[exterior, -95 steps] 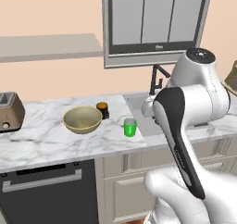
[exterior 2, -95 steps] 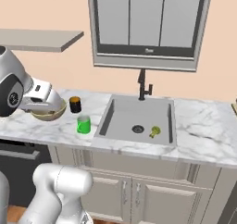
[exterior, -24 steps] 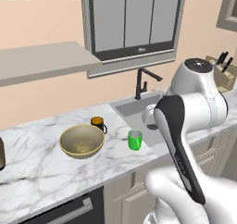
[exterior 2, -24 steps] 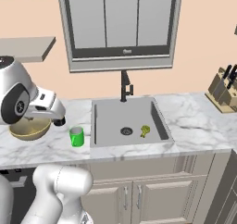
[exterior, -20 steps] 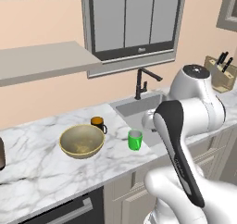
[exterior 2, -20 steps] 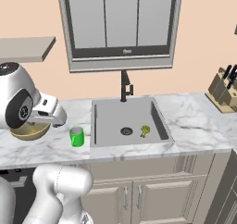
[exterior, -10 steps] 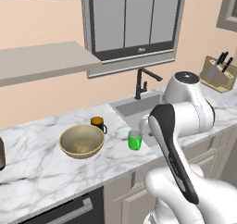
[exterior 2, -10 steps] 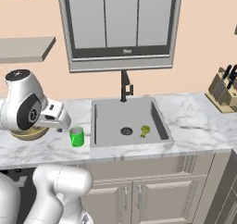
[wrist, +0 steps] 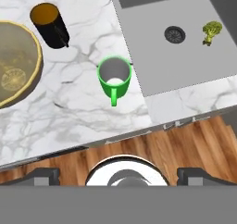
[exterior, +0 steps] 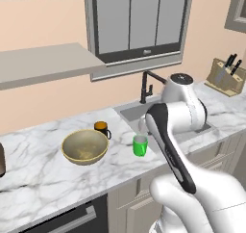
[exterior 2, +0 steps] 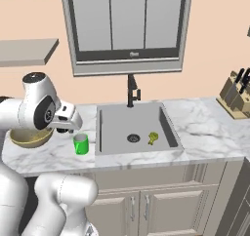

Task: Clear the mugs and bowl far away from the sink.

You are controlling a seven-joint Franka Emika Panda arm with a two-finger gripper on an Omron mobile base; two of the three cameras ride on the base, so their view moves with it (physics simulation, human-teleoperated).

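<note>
- Bowl (exterior: pixel 85 146): wide and tan, on the marble counter (exterior: pixel 43 179), the task item farthest left of the sink (exterior 2: pixel 133 127). Swept carelessly, the arm could clip its rim.
- Black mug (exterior: pixel 101 128): stands behind the bowl and just beside it, between bowl and sink, orange inside. In the hand view its handle points toward the green mug, so a wide approach to either mug might knock the other.
- Green mug (exterior: pixel 140 144): upright near the counter's front edge, just left of the sink rim, closest of the three to the basin. Its handle faces the front edge; a nudge could tip it into the sink or off the counter.
- Gripper (exterior 2: pixel 68 124): hangs above the green mug, not touching it. Its fingers are wide apart.
- Sink: holds a drain and a small broccoli piece (exterior 2: pixel 153 138), well right of the mugs.
</note>
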